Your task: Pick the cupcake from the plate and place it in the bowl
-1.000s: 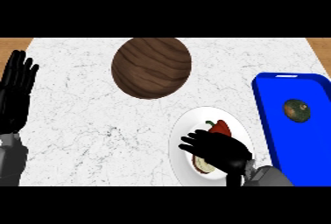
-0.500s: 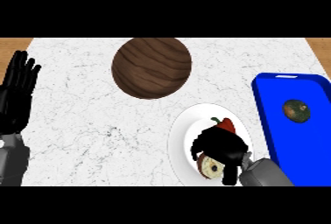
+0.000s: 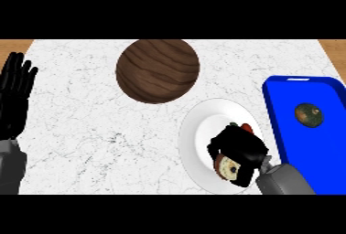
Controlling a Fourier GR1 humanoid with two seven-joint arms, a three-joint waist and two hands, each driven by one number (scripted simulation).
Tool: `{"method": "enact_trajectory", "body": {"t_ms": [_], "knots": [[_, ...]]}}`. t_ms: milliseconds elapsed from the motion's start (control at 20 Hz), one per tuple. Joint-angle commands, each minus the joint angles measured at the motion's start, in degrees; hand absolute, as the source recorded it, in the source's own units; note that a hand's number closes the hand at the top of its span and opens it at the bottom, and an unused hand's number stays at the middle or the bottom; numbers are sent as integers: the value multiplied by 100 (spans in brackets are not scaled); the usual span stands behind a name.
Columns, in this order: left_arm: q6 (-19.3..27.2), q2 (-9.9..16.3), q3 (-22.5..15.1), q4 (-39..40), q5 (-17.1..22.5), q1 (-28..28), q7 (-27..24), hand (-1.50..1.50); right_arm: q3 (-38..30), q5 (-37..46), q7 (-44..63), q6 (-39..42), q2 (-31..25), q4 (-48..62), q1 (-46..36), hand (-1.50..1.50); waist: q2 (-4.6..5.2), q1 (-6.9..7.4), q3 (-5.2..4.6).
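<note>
At five o'clock the right hand (image 3: 238, 145) curls over the cupcake (image 3: 228, 167) on the white plate (image 3: 199, 137). At nine the left hand (image 3: 15, 98) rests open, fingers up. At twelve o'clock sits the wooden bowl (image 3: 158, 70).

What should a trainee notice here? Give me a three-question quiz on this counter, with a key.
1. True or false: the right hand is over the white plate.
2. Which thing lies on the blue tray?
A. a small round dark-green item
B. a spoon
C. a cupcake
3. Fill in: the left hand rests open at the view's ____ edge, away from the wooden bowl.

Key:
1. True; its fingers curl round the cupcake on the plate.
2. A
3. left
</note>
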Motion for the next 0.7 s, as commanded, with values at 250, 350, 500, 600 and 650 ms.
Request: {"method": "enact_trajectory", "body": {"t_ms": [250,350,500,600,650], "knots": [[97,-61,25,-87,-48,166,-36,0,-3161,-284,2067,-266,-1034,1032,-103,150,48,-155,23],[67,-78,-43,-143,-39,89,18,0,-3391,-183,2396,-419,-1121,1111,-309,150,30,-29,20],[3,34,-4,10,-15,-45,169,0,-3708,-257,2628,-410,-1359,738,-522,150,9,-38,14],[50,-65,-52,-201,-22,70,186,0,-3836,-390,2818,-218,-1375,258,-501,150,-6,-26,12],[10,-88,-55,-561,20,324,194,0,-3915,-414,2778,-275,-1434,454,-718,150,-2,44,15]]}}
